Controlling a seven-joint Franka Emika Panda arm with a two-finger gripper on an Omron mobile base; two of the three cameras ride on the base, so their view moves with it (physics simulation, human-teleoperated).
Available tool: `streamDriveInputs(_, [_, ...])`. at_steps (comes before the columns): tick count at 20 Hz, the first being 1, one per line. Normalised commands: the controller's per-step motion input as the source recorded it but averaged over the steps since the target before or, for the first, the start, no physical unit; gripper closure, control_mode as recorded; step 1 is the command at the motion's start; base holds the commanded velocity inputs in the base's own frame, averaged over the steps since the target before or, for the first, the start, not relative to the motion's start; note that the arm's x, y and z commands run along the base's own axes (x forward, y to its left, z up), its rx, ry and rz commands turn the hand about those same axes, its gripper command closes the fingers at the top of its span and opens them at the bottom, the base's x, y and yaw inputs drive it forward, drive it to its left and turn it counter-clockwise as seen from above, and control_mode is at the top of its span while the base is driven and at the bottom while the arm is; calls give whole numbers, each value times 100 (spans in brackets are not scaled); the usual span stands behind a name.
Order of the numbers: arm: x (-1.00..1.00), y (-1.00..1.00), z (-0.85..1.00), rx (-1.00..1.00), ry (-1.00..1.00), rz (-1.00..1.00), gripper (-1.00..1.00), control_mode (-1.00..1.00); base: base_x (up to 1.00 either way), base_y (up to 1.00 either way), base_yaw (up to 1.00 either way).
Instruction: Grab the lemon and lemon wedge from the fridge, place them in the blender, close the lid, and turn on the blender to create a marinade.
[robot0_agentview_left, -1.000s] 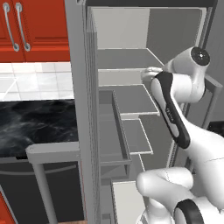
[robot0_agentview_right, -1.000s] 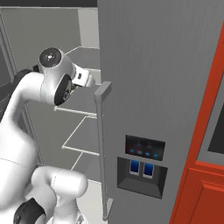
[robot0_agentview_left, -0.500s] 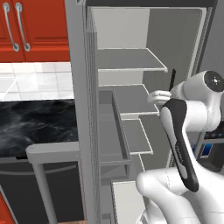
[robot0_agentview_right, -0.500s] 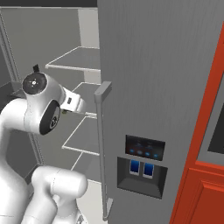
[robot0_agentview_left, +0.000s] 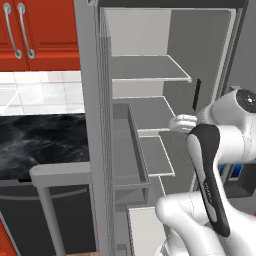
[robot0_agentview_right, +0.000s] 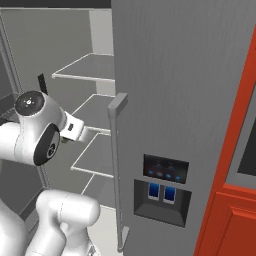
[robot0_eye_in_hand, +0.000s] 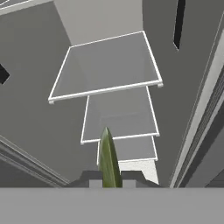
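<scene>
At the far left of the left base view hang red cabinets (robot0_agentview_left: 30, 30) over a white tiled wall and a black marbled table (robot0_agentview_left: 42, 145), with a dark appliance front (robot0_agentview_left: 50, 215) and its grey bar handle below. Next comes the fridge (robot0_agentview_left: 150, 75), its door (robot0_agentview_left: 92, 125) swung wide and seen edge-on, door bins facing inward; the shelves (robot0_agentview_left: 147, 67) inside look bare from here. To the right of them the arm (robot0_agentview_left: 210, 170) bends in front of the open compartment, its wrist level with the middle shelf. The other fridge door (robot0_agentview_right: 185, 100) is shut, with a long bar handle and a dispenser panel (robot0_agentview_right: 162, 190), and a red cabinet (robot0_agentview_right: 235, 200) beyond. In the hand view the camera looks down the stack of shelves, and the fingers (robot0_eye_in_hand: 109, 178) are clamped on a thin, greenish-yellow sliver (robot0_eye_in_hand: 108, 159) that rises between them; by its narrow shape this is probably the lemon wedge seen edge-on, though the colour is dull and I cannot be sure. No whole lemon can be made out on the shelves. As a judgement, the task is early: the fridge is open and one piece appears to be in hand. Carrying it to the blender, fetching the other fruit, fitting the lid and pressing the button all seem left to do.
</scene>
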Motion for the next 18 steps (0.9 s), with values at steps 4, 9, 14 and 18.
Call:
streamDriveInputs(4, [-96,0,0,11,0,-16,100,-100,0,0,0])
streamDriveInputs(9, [-56,0,0,5,0,-12,100,100,-32,0,-11])
streamDriveInputs(14, [0,0,0,0,0,0,100,100,-32,-16,-42])
streamDriveInputs(18, [0,0,0,0,0,0,100,100,-31,-44,-56])
